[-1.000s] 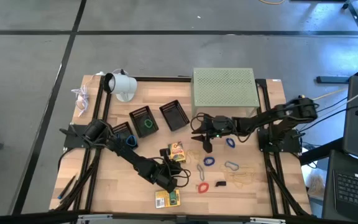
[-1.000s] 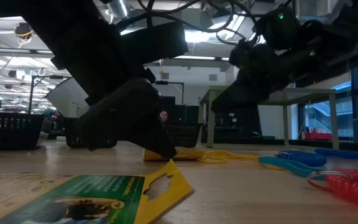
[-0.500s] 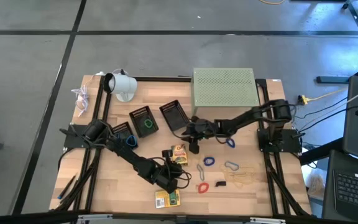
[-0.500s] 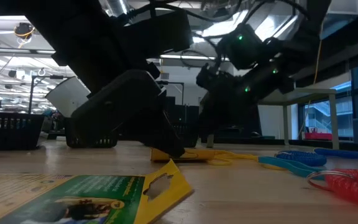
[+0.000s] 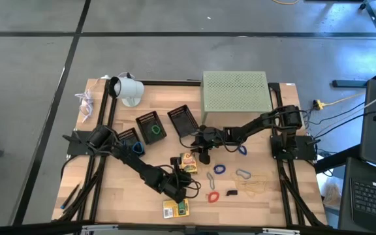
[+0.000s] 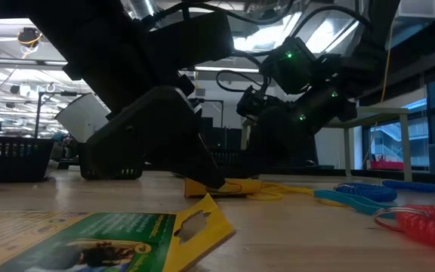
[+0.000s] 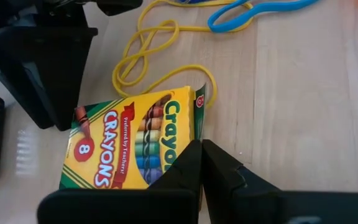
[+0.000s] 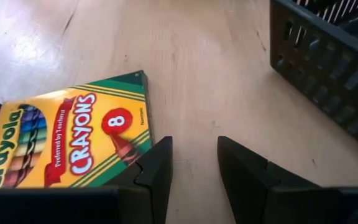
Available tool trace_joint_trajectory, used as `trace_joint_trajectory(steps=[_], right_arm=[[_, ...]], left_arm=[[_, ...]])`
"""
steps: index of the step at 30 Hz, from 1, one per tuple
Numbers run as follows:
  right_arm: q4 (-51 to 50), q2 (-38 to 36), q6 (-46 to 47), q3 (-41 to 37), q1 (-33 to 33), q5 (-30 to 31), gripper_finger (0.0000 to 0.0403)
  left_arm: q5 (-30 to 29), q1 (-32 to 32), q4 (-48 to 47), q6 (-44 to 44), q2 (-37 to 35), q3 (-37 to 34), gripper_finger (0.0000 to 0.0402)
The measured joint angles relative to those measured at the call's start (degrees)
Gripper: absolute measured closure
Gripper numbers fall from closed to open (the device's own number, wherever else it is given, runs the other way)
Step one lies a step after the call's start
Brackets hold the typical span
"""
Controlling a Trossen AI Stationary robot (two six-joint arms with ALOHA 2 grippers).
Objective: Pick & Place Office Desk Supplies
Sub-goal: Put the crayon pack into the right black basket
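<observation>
A yellow crayon box (image 5: 187, 160) lies flat on the table between my two grippers. My left gripper (image 7: 199, 149) is shut, with its tips at the box's near end. My right gripper (image 8: 194, 155) is open, low over the table at the box's far end, with one finger (image 8: 157, 165) beside a corner. A second yellow packet (image 5: 175, 209) lies near the front edge. Blue (image 5: 219, 169), red (image 5: 212, 196) and tan (image 5: 253, 186) rubber bands, a light blue band and a black binder clip (image 5: 231, 193) lie loose to the right. My left gripper's shut fingertips stand at the crayon box's edge near one corner (image 7: 188, 134), slanting down from the table's near-left side. The box lies flat on the table. I cannot tell whether the tips touch it. My right gripper's finger stands beside the box's far corner (image 8: 143, 81); I cannot tell whether it touches.
Three black bins (image 5: 151, 125) (image 5: 183, 120) (image 5: 126, 138) stand left of the right gripper; one holds a green band (image 5: 154, 129). The pale green perforated stand (image 5: 235, 91) is at the far edge, and a white cup-like object (image 5: 128, 89) at the far left. A yellow band (image 7: 148, 56) loops beside the box.
My right gripper has moved toward the table's left and down, from over the loose bands to the far end of the crayon box, staying open. My left gripper has edged a little closer to the box.
</observation>
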Motion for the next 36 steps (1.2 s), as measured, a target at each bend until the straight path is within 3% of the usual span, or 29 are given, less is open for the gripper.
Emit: trace_joint_trajectory(steps=[4, 10, 17, 21, 26, 36], right_arm=[[-0.02, 0.00, 0.02, 0.00, 0.02, 0.22, 0.0272], [0.05, 0.04, 0.04, 0.00, 0.05, 0.03, 0.0272], [0.04, 0.07, 0.74, 0.00, 0.06, -0.05, 0.0272], [0.04, 0.07, 0.72, -0.02, 0.23, -0.15, 0.0272], [0.02, 0.07, 0.67, -0.04, 0.86, -0.55, 0.0272], [0.87, 0.17, 0.44, -0.13, 1.24, -0.95, 0.0272]], left_arm=[[0.77, 0.03, 0.04, 0.11, -0.03, 0.00, 0.0394], [6.89, 0.24, -0.35, 1.07, -0.14, 0.00, 0.0357], [6.25, 0.55, -0.61, 4.03, -0.20, 0.07, 0.0290], [6.38, 0.83, -1.70, 4.72, -0.22, 0.17, 0.0270], [7.01, 1.40, -2.64, 2.61, -0.27, 0.22, 0.0276], [6.67, 1.88, -3.21, 2.57, -0.03, 0.15, 0.0330]])
